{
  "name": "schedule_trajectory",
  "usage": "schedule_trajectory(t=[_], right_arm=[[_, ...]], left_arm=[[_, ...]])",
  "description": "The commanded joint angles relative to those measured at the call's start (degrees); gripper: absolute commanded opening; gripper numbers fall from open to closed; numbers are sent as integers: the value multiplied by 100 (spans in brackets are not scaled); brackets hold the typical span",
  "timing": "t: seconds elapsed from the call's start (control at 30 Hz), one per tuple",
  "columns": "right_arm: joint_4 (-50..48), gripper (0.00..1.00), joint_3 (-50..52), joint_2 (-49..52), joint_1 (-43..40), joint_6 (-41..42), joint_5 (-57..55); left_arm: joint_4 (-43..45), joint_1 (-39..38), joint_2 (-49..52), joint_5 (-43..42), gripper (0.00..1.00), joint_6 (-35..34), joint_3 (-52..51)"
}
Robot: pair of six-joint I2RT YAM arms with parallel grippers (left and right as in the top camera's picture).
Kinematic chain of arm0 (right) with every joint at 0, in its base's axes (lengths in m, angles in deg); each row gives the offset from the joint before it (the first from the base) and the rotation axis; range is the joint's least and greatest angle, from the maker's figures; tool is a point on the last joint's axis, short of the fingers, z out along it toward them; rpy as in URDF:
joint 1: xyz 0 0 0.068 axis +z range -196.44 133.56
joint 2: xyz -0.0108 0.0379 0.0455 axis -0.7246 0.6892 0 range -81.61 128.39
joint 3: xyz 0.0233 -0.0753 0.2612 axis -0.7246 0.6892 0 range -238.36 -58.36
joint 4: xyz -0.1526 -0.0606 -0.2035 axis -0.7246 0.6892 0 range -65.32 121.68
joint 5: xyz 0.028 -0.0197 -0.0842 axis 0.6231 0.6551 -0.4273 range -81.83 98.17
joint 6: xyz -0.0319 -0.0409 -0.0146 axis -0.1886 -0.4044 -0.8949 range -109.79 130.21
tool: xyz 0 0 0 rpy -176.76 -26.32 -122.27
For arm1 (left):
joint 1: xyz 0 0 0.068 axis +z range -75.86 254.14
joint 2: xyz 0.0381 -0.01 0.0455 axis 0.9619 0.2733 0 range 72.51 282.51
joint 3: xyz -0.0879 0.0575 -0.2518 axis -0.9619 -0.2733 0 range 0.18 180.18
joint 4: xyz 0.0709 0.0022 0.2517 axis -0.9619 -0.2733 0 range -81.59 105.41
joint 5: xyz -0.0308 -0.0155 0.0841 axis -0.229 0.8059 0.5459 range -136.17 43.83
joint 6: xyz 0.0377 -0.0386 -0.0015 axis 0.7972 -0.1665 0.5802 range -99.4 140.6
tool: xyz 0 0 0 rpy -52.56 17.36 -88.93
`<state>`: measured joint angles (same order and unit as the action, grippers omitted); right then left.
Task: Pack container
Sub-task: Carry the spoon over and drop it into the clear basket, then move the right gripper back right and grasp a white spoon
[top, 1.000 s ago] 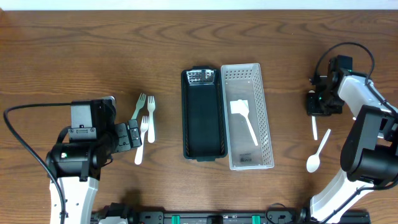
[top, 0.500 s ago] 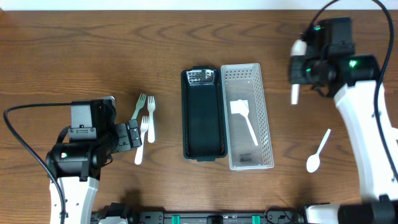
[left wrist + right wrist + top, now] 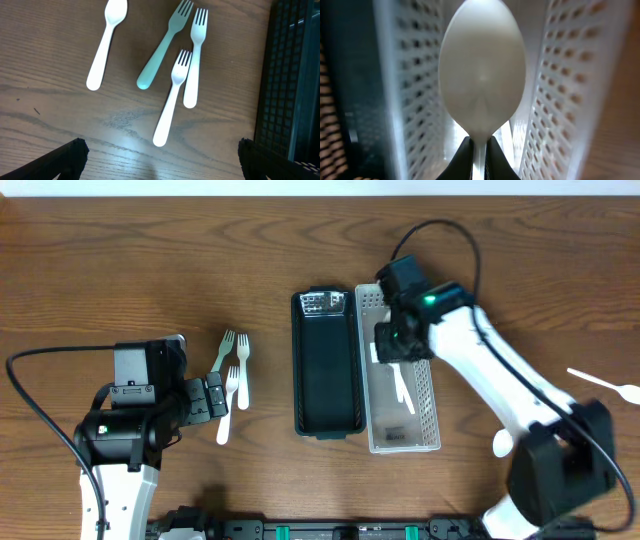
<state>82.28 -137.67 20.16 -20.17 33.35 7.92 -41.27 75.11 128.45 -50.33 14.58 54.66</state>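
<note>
My right gripper (image 3: 400,345) hangs over the white perforated basket (image 3: 428,395) and is shut on the handle of a white spoon (image 3: 482,75), its bowl pointing away from me; the jaws (image 3: 479,150) pinch the neck. A white utensil (image 3: 402,385) lies inside the basket. The black tray (image 3: 326,370) stands next to it on the left. My left gripper (image 3: 210,395) is open and empty, its jaws (image 3: 162,165) high above a green fork (image 3: 162,50), two white forks (image 3: 196,60) and a white spoon (image 3: 105,42).
A white spoon (image 3: 503,443) lies right of the basket, partly under my right arm. Another white utensil (image 3: 605,382) lies at the far right edge. The black tray's edge (image 3: 290,75) shows on the right of the left wrist view.
My right arm has swung from the far right to above the white basket, carrying the white spoon. The left arm has not moved.
</note>
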Motion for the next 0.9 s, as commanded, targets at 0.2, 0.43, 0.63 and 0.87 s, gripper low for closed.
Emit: schedule_trajectory(t=[0.2,0.43,0.63,0.87], right_arm=[[-81,59,-24,55,57,188,-125],[138,71,-339,-809,-289,433,-494],[916,99,-339,-1939,-1368,1547,-935],[1840,99,-83,-2496,-2949,1707,-940]], left_arm=[[-31,9,2,-17,98,-33,120],[-35,9,2,-17,98,-33,120],[-70,9,2,-17,98,-33,120],[-70,9,2,-17,98,-33,120]])
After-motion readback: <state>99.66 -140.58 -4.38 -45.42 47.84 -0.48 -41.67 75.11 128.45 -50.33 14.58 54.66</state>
